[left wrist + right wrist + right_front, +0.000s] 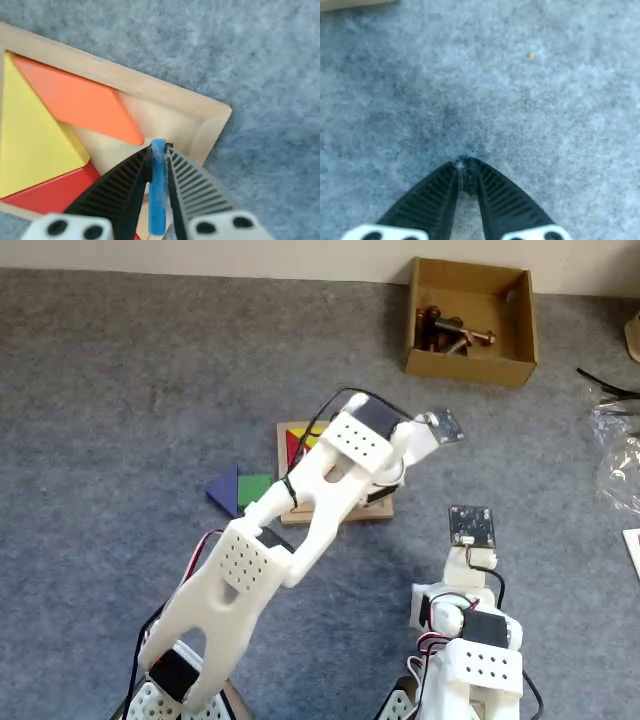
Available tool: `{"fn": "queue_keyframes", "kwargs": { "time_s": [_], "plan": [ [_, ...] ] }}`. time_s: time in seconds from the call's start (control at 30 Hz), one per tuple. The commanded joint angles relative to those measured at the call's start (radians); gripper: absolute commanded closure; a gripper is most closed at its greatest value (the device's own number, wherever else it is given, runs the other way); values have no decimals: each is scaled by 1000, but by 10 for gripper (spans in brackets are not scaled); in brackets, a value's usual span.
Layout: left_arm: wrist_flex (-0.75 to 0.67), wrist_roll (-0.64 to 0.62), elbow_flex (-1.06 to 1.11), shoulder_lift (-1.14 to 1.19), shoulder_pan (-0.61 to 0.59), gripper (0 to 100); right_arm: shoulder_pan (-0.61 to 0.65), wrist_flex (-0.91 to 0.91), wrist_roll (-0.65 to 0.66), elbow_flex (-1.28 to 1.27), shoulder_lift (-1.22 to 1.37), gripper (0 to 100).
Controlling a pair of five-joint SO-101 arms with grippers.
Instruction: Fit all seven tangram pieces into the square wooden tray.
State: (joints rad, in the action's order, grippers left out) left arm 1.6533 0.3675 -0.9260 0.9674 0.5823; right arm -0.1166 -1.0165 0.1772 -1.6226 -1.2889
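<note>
Left jaws pinch light-blue piece (157, 200); right jaws pressed together.
Pinched piece stands on edge over bare corner of wooden tray (212, 120), next to orange piece (80, 102). Yellow piece (30, 140) & red piece (50, 192) lie in tray. Dark-blue triangle (224, 490) & green piece (256, 486) on worktop (100, 390) just beside tray.

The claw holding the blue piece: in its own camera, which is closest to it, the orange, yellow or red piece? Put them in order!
From the left gripper, shut on the blue piece:
1. Orange piece, in the tray, its tip almost at the fingertips.
2. Red piece and yellow piece, side by side deeper in the tray; too close to call.
</note>
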Motion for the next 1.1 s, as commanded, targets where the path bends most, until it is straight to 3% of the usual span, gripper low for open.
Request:
{"fn": "queue_keyframes", "kwargs": {
  "time_s": [0.0, 0.73, 1.07],
  "plan": [
    [23, -11, -54, -22, 13, 957, -33, -15, -3, -31, -1, 993],
    [97, -69, -354, -22, 15, 919, -33, -15, -3, -31, -1, 993],
    [101, -71, -460, -44, -79, 919, -33, -15, -3, -31, -1, 993]
  ]
}}
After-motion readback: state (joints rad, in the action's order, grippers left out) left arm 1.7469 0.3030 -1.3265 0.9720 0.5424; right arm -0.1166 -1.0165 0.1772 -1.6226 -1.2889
